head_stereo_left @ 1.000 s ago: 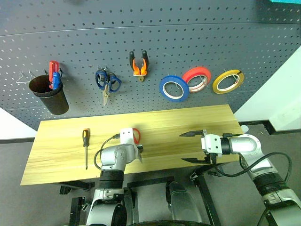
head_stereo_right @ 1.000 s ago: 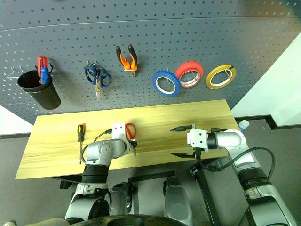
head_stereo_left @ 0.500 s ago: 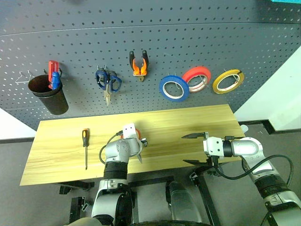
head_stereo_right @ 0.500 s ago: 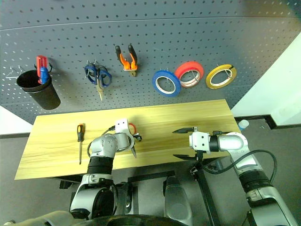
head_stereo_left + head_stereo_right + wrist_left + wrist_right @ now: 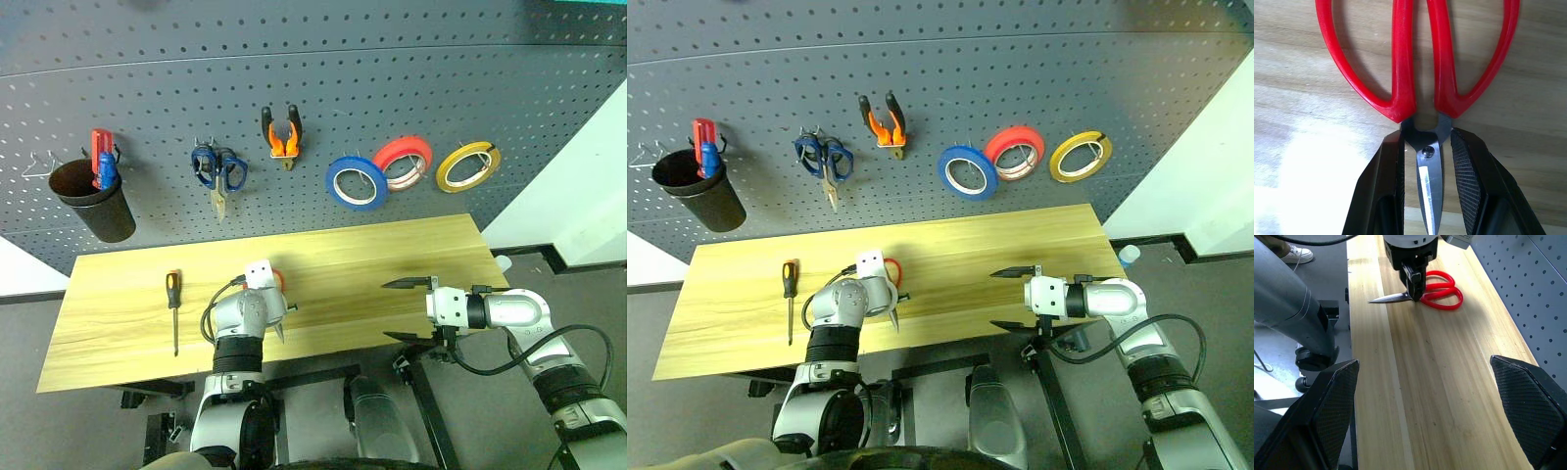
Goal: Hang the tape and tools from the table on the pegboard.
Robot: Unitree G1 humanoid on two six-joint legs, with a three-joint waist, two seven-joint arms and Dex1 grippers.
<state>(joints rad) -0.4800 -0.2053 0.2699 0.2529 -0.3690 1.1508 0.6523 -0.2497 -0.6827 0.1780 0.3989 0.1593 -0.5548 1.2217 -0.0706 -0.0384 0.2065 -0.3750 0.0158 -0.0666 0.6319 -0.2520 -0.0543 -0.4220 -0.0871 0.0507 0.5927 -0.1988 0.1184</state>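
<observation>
From the head views my left gripper point(image 5: 277, 311) sits over the near half of the tabletop point(image 5: 392, 259), and its white housing covers most of the red-handled scissors point(image 5: 1418, 63); I can make out just a sliver of red beside it and the blade tip poking toward the near edge. The left wrist view fills that in: the jaws are clamped on the scissors at the pivot, one finger on each side of the blade root, with both red loops lying flat on the wood beyond and their far ends cut off by the frame. The right wrist view shows the same grip from the side, the blade pointing toward the tabletop's front edge. My right gripper point(image 5: 406, 309) hangs at the near right edge with its jaws wide apart and nothing between them; the wood between the two arms is bare. Further left, the screwdriver point(image 5: 173, 305) lies alone, well apart from the scissors. Beyond the tabletop, the pegboard point(image 5: 392, 88) carries a black cup point(image 5: 93, 203), blue-handled scissors point(image 5: 218, 171), the pliers point(image 5: 281, 136), then the blue tape point(image 5: 357, 182), a red roll point(image 5: 405, 161) and a yellow roll point(image 5: 467, 166); I cannot make out the hooks behind them.
</observation>
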